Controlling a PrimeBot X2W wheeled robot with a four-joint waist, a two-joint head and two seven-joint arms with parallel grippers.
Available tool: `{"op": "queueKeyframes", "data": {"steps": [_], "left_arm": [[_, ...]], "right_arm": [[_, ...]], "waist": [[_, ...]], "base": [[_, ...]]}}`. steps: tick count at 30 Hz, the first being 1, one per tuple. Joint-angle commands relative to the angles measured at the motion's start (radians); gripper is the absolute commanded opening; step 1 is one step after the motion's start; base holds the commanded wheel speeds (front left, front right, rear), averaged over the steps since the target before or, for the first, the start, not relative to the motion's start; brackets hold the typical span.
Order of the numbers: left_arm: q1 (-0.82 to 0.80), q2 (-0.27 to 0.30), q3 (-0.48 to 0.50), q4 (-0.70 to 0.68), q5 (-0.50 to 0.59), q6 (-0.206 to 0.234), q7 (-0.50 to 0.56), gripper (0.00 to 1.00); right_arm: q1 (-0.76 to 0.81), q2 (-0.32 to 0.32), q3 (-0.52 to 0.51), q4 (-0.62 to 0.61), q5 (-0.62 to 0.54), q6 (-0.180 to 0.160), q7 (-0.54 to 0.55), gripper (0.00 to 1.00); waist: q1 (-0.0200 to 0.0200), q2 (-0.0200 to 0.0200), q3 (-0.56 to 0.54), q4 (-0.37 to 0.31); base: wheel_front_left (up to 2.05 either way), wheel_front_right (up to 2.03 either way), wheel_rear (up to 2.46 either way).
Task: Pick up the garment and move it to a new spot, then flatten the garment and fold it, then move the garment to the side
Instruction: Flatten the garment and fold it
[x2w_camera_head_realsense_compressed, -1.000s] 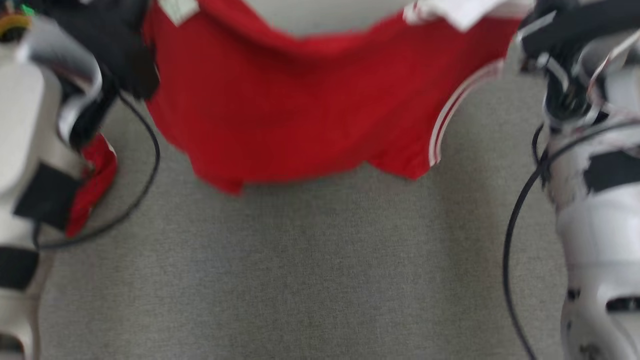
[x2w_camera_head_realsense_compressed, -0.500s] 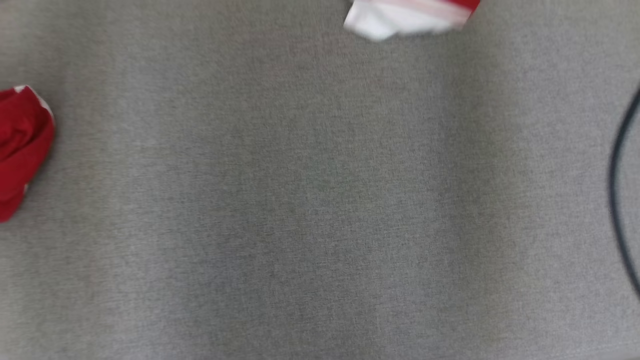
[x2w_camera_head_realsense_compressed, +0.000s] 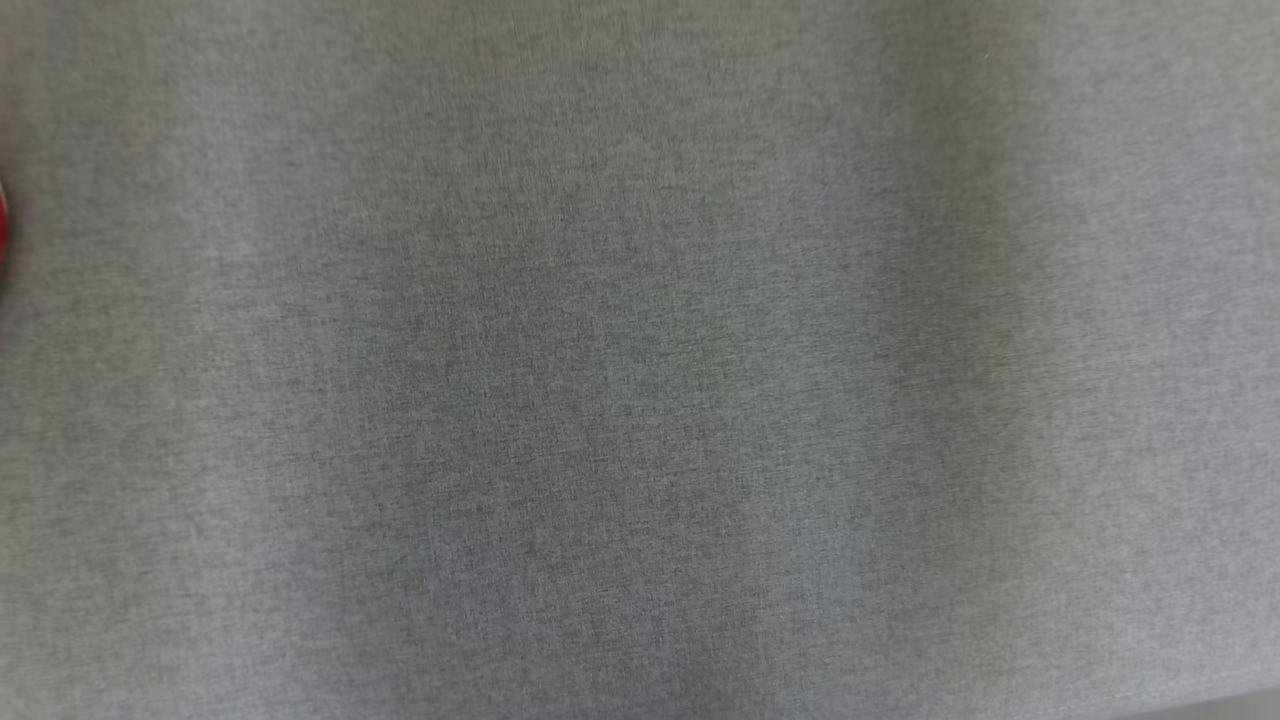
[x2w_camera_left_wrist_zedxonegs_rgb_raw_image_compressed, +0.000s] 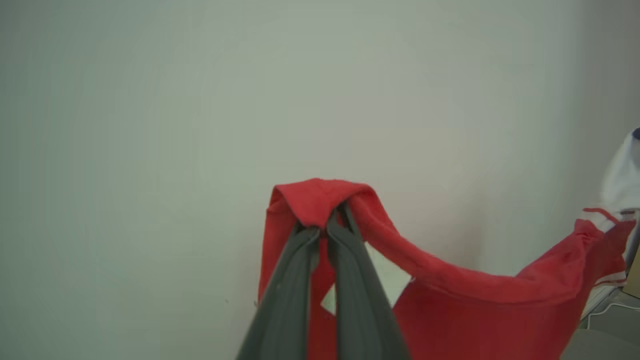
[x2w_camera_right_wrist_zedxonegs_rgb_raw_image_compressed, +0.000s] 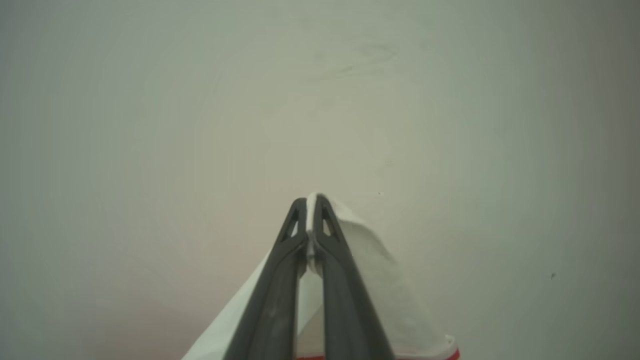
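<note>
Left gripper (x2w_camera_left_wrist_zedxonegs_rgb_raw_image_compressed: 325, 231) is pinched tight on a red bunch of the garment (x2w_camera_left_wrist_zedxonegs_rgb_raw_image_compressed: 450, 305), and the right gripper (x2w_camera_right_wrist_zedxonegs_rgb_raw_image_compressed: 311, 212) is clamped on its white edge. It hangs slung between them in front of a pale wall (x2w_camera_left_wrist_zedxonegs_rgb_raw_image_compressed: 150, 100). Looks light and floppy, so I'd hold corners or hems, not the middle.

Grey fabric surface (x2w_camera_head_realsense_compressed: 640, 360), pale wall (x2w_camera_left_wrist_zedxonegs_rgb_raw_image_compressed: 150, 100)

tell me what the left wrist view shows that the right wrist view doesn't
Left wrist view: the left gripper shut on a red fold of the garment, whose red cloth sags away toward a white, red-striped end at the right edge. Right wrist view: the right gripper shut on a white part of that garment, red trim at the bottom. Both: dark fingers pinching cloth in front of a plain pale wall.
</note>
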Motion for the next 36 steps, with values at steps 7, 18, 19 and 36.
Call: {"op": "queueKeyframes", "data": {"steps": [7,18,19,36], "left_arm": [[-0.002,-0.029,-0.068,0.035,-0.022,0.001,-0.073,0.00],[0.325,0.070,-0.156,-0.110,-0.192,0.001,-0.171,0.00],[0.367,0.087,-0.150,-0.129,-0.209,0.001,-0.180,0.00],[1.259,0.322,-0.041,-0.856,-0.373,0.292,-0.229,0.00]], "right_arm": [[-0.030,0.041,0.075,0.016,-0.007,0.001,-0.042,0.00],[0.325,0.032,0.346,-0.250,0.240,0.001,-0.024,0.00],[0.378,0.023,0.370,-0.289,0.268,0.001,-0.020,0.00],[1.349,-0.125,0.384,-0.845,0.437,0.001,0.060,0.00]], "waist": [[-0.0002,-0.0003,0.008,0.012],[-0.0002,-0.0003,-0.133,-0.007],[-0.0002,-0.0003,-0.151,-0.011],[-0.0002,-0.0003,-0.386,0.030]], "base": [[0.00,0.00,0.00],[0.00,0.00,0.00],[0.00,0.00,0.00],[0.00,0.00,0.00]]}}
